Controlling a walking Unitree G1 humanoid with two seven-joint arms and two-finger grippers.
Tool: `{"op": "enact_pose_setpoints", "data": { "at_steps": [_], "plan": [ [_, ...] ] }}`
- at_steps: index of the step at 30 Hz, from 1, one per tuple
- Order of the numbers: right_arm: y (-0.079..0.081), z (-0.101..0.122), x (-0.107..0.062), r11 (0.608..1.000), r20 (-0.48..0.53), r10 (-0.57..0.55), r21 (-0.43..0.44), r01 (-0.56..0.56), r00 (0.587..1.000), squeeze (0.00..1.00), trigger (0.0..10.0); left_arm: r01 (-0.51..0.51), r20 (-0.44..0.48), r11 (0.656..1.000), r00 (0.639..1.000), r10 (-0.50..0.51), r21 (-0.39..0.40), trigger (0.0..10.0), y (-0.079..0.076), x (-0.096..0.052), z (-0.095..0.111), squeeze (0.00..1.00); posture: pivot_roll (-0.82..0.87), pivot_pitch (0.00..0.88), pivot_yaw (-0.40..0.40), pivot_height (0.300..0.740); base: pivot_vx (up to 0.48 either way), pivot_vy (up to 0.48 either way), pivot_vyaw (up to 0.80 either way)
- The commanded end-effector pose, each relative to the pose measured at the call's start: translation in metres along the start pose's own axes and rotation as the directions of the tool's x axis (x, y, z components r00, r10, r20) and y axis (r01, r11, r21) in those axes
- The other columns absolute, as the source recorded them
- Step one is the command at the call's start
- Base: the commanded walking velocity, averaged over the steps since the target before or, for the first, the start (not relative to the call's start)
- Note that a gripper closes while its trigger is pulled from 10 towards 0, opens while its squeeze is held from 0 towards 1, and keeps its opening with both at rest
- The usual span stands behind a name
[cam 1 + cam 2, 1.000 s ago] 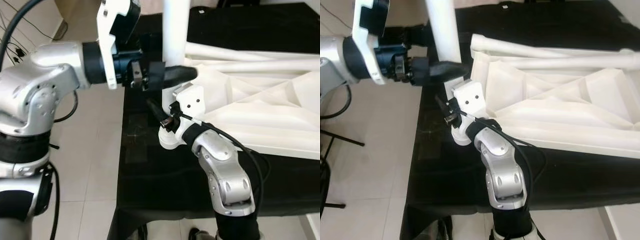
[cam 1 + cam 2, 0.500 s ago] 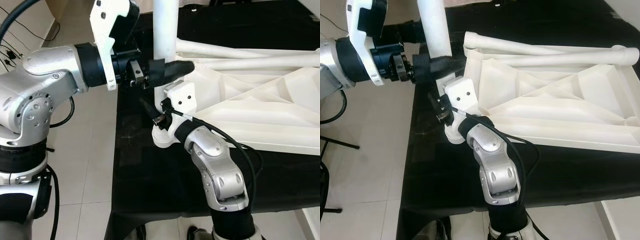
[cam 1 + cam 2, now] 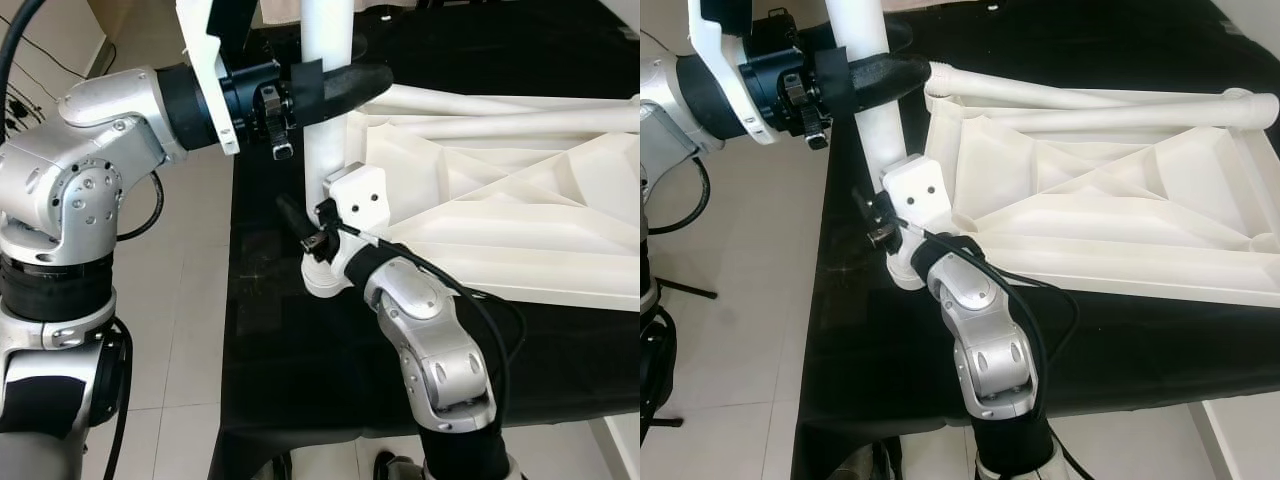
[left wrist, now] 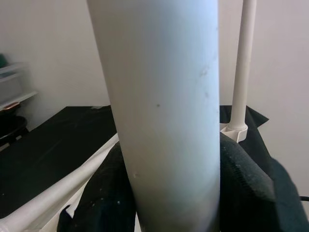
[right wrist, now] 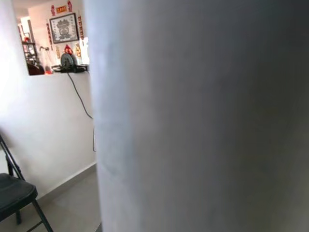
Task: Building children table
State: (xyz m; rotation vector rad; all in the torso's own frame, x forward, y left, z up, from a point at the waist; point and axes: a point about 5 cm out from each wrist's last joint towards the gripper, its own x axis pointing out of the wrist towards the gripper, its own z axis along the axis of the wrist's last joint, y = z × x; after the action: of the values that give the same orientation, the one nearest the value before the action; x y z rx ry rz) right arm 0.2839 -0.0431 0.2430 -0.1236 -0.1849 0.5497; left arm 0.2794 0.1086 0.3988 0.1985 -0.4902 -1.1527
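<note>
A thick white table leg (image 3: 327, 30) stands upright at the near left corner of the upside-down white tabletop (image 3: 500, 210). My left gripper (image 3: 372, 79) is shut on the leg high up, its black fingers (image 3: 875, 72) wrapped around it. In the left wrist view the leg (image 4: 164, 111) sits between the black pads (image 4: 241, 183). My right gripper (image 3: 303, 224) is low down at the leg's foot, beside the tabletop corner. The leg (image 5: 203, 116) is pressed close to the right wrist camera.
The tabletop lies on a table under black cloth (image 3: 290, 350), whose left edge drops to tiled floor (image 3: 190, 300). Two more white legs (image 3: 500, 100) lie along the tabletop's far side. A thin white pole (image 4: 241, 67) stands behind. A black folding chair (image 5: 14, 193) stands by the wall.
My left gripper now sits higher on the leg, further above the right gripper than before. The camera has shifted a little. The right gripper stays at the leg's foot.
</note>
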Motion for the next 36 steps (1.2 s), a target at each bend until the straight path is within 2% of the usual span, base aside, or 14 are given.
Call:
{"op": "enact_pose_setpoints", "data": {
  "at_steps": [1, 3, 4, 8, 9, 11, 14, 20, 21, 22, 23, 32, 33, 36],
  "plan": [
    [0.005, -0.025, -0.001, 0.998, -0.144, 0.012, 0.061, -0.003, 0.989, 0.0, 0.0, -0.109, -0.014, 0.993, 0.994, 0.11, 0.041, 0.0, 0.016, -0.014, 0.002, 0.0, 0.02, 0.264, 0.022, 0.74, 0.0, 0.0, 0.0],
    [0.005, -0.024, 0.0, 0.997, -0.14, 0.028, 0.07, -0.019, 0.99, 0.0, 0.0, -0.112, -0.015, 0.993, 0.993, 0.113, 0.038, 0.0, 0.018, -0.015, 0.001, 0.0, 0.02, 0.264, 0.022, 0.74, 0.0, 0.0, 0.0],
    [0.007, -0.02, 0.003, 0.989, -0.121, 0.106, 0.116, -0.092, 0.987, 0.0, 10.0, -0.12, -0.017, 0.992, 0.993, 0.121, 0.03, 0.0, 0.021, -0.015, -0.001, 0.0, 0.02, 0.263, 0.021, 0.74, 0.0, 0.0, 0.0],
    [0.009, -0.017, 0.005, 0.977, -0.094, 0.184, 0.13, -0.171, 0.978, 0.11, 10.0, -0.122, -0.017, 0.992, 0.992, 0.123, 0.029, 0.0, 0.022, -0.014, -0.002, 0.0, 0.02, 0.263, 0.021, 0.74, 0.0, 0.0, 0.0],
    [0.01, -0.014, 0.006, 0.955, -0.069, 0.262, 0.16, -0.249, 0.963, 1.0, 10.0, -0.122, -0.017, 0.992, 0.992, 0.122, 0.027, 0.0, 0.022, -0.013, -0.002, 0.0, 0.02, 0.261, 0.021, 0.74, 0.0, 0.0, 0.0],
    [0.007, -0.008, 0.007, 0.917, -0.026, 0.367, 0.178, -0.357, 0.93, 1.0, 10.0, -0.121, -0.017, 0.992, 0.992, 0.121, 0.026, 0.0, 0.023, -0.012, -0.003, 0.0, 0.02, 0.26, 0.02, 0.74, 0.0, 0.0, 0.0],
    [-0.014, 0.005, 0.006, 0.739, 0.043, 0.671, 0.046, -0.672, 0.74, 1.0, 10.0, -0.111, -0.015, 0.994, 0.994, 0.111, 0.024, 0.0, 0.025, -0.011, -0.006, 0.0, 0.02, 0.258, 0.021, 0.74, 0.0, 0.0, 0.0],
    [-0.034, 0.0, 0.011, 0.65, -0.022, 0.759, -0.032, -0.759, 0.651, 1.0, 10.0, -0.105, -0.013, 0.994, 0.994, 0.105, 0.024, 0.0, 0.026, -0.01, -0.008, 0.0, 0.04, 0.26, 0.02, 0.74, 0.0, 0.0, 0.0],
    [-0.041, 0.001, 0.017, 0.629, -0.03, 0.776, -0.038, -0.776, 0.63, 0.53, 10.0, -0.103, -0.013, 0.994, 0.995, 0.104, 0.023, 0.0, 0.027, -0.01, -0.008, 0.0, 0.04, 0.26, 0.023, 0.74, 0.0, 0.0, 0.0],
    [-0.041, 0.001, 0.017, 0.629, -0.03, 0.776, -0.038, -0.776, 0.63, 0.53, 10.0, -0.103, -0.013, 0.994, 0.995, 0.104, 0.023, 0.0, 0.027, -0.01, -0.008, 0.0, 0.04, 0.26, 0.023, 0.74, 0.0, 0.0, 0.0],
    [-0.044, 0.002, 0.021, 0.58, -0.025, 0.814, -0.027, -0.814, 0.581, 0.0, 10.0, -0.101, -0.015, 0.995, 0.995, 0.101, 0.023, 0.0, 0.027, -0.011, -0.009, 0.0, 0.05, 0.261, 0.024, 0.74, 0.0, 0.0, 0.0],
    [-0.036, 0.012, 0.031, 0.403, 0.036, 0.914, 0.035, -0.915, 0.404, 0.0, 10.0, -0.084, -0.017, 0.996, 0.996, 0.084, 0.026, 0.0, 0.019, -0.01, -0.005, 0.0, 0.07, 0.268, 0.027, 0.74, 0.0, 0.0, 0.0],
    [-0.035, 0.012, 0.034, 0.367, 0.045, 0.929, 0.043, -0.929, 0.368, 0.0, 0.0, -0.079, -0.015, 0.996, 0.997, 0.08, 0.027, 0.0, 0.017, -0.008, -0.005, 0.0, 0.07, 0.268, 0.026, 0.74, 0.0, 0.0, 0.0],
    [-0.034, 0.01, 0.036, 0.287, 0.059, 0.955, 0.041, -0.957, 0.289, 0.0, 0.0, -0.071, -0.012, 0.997, 0.997, 0.071, 0.029, 0.0, 0.015, -0.006, -0.005, 0.0, 0.07, 0.271, 0.028, 0.74, 0.0, 0.0, 0.0]
  ]
}}
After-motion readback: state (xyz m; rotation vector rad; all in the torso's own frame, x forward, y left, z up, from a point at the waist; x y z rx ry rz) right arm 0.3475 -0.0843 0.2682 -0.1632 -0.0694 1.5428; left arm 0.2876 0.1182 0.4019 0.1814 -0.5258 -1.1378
